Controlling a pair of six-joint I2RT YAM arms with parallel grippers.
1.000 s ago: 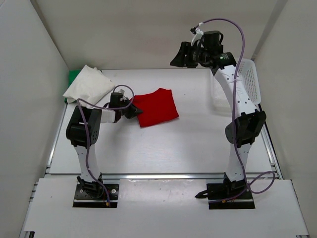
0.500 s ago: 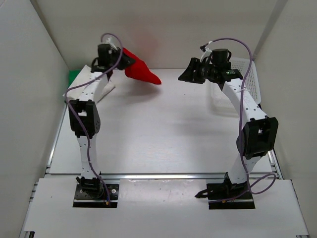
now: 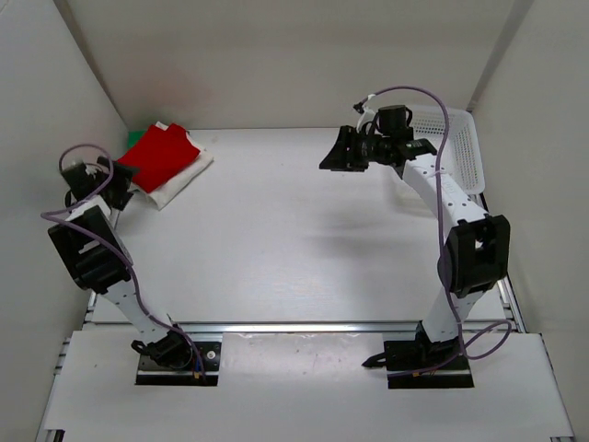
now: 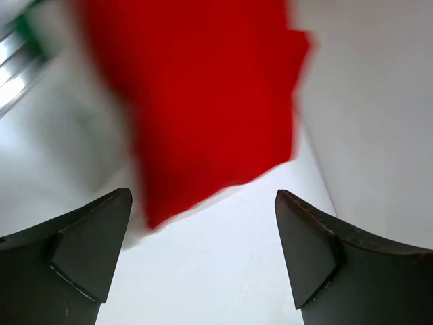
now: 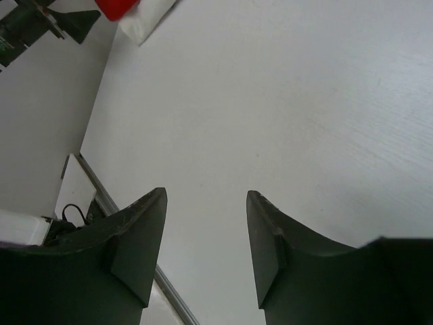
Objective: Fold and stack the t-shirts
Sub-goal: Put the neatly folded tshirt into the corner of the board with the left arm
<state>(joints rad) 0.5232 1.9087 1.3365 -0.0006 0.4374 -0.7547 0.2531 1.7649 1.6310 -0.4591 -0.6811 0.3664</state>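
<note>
Red cloth fills about a quarter of what my left wrist camera sees. The red t-shirt (image 4: 210,101) lies folded at the far left corner of the surface (image 3: 294,239), on top of the white t-shirt (image 3: 182,177), whose edge shows past it on the near and right sides. A sliver of the green t-shirt (image 3: 138,138) peeks out behind the pile, close to the left wall.

My left claw (image 3: 118,189) hangs just beside the near left edge of that stack and points at it. Its jaws are spread wide with nothing between them. The red cloth sits beyond the tips of the fingers (image 4: 88,250), apart from them. That wrist view is blurred, so I cannot tell how high above the pile I am.

My right claw (image 3: 336,157) is well apart from the stack, raised over the far middle of the surface and tilted toward the left. Its jaws are parted to a moderate gap and hold nothing. Behind my right arm, at the far right corner, stands the white mesh basket (image 3: 456,147).
</note>
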